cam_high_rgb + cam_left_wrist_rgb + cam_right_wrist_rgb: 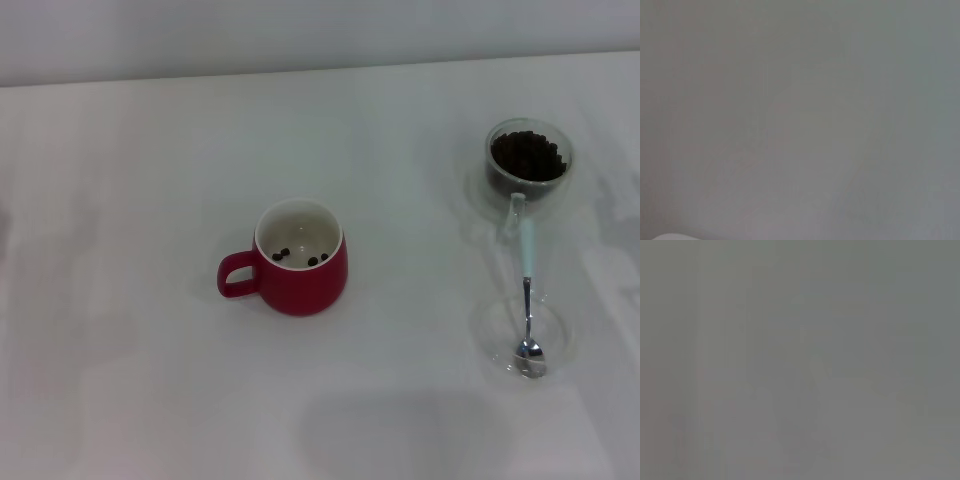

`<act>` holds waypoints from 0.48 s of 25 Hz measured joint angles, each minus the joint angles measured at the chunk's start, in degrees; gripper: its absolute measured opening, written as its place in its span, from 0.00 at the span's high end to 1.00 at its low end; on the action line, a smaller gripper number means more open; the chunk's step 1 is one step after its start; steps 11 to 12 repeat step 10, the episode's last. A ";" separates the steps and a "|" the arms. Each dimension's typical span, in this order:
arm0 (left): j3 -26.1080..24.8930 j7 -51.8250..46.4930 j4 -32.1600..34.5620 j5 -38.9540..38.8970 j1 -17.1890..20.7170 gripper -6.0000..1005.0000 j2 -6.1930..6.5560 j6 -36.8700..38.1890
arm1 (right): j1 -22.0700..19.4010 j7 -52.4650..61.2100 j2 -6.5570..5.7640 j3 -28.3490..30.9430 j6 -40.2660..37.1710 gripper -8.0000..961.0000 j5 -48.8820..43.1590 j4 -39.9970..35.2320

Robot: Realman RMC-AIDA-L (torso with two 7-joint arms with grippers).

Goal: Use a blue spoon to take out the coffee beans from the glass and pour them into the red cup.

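Head view shows neither gripper, so I cannot tell their state; the blue spoon (527,281) lies with its bowl on a clear saucer (495,340), just before the glass (528,163) of coffee beans (527,156); the red cup (298,258) stands well apart to the left; best grasped mid-handle, clear of the glass.

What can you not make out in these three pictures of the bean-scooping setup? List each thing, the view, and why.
1. Both grippers: in no view. The head view shows only the table and the things on it; both wrist views show blank grey.
2. Depth of the coffee beans in the glass: head view, only the top of the heap shows.
3. Exact count of beans in the red cup: head view, too small.
4. Anything in the blue spoon bowl: too small.
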 joint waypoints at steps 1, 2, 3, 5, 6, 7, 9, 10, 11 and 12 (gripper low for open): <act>0.01 0.00 0.00 0.38 0.10 0.13 -0.01 0.01 | 0.04 0.04 0.01 0.00 0.30 0.54 0.00 -0.03; 0.02 0.01 -0.04 0.74 0.21 0.13 -0.02 0.04 | 0.06 0.04 0.00 0.00 0.42 0.54 0.00 -0.04; 0.01 0.01 -0.11 0.92 0.31 0.13 -0.02 0.06 | 0.06 0.04 0.00 0.00 0.42 0.54 0.00 -0.04; 0.02 0.02 -0.38 1.17 0.60 0.13 -0.06 0.32 | 0.08 0.02 0.00 -0.01 0.69 0.54 0.00 -0.05; 0.02 0.03 -0.48 1.23 0.71 0.13 -0.08 0.53 | 0.08 0.00 0.00 -0.01 0.82 0.54 0.00 -0.04; 0.02 0.02 -0.50 1.26 0.76 0.13 -0.10 0.61 | 0.08 -0.03 0.00 -0.01 1.08 0.54 0.00 0.09; 0.02 0.03 -0.89 1.46 1.05 0.13 -0.17 0.93 | 0.08 -0.05 0.00 -0.01 1.15 0.54 -0.01 0.18; 0.02 0.03 -0.99 1.49 1.09 0.13 -0.18 0.95 | 0.08 -0.07 0.00 -0.02 1.27 0.54 -0.01 0.24; 0.02 0.03 -0.99 1.49 1.09 0.13 -0.18 0.95 | 0.08 -0.07 0.00 -0.02 1.27 0.54 -0.01 0.24; 0.02 0.03 -0.99 1.49 1.09 0.13 -0.18 0.95 | 0.08 -0.07 0.00 -0.02 1.27 0.54 -0.01 0.24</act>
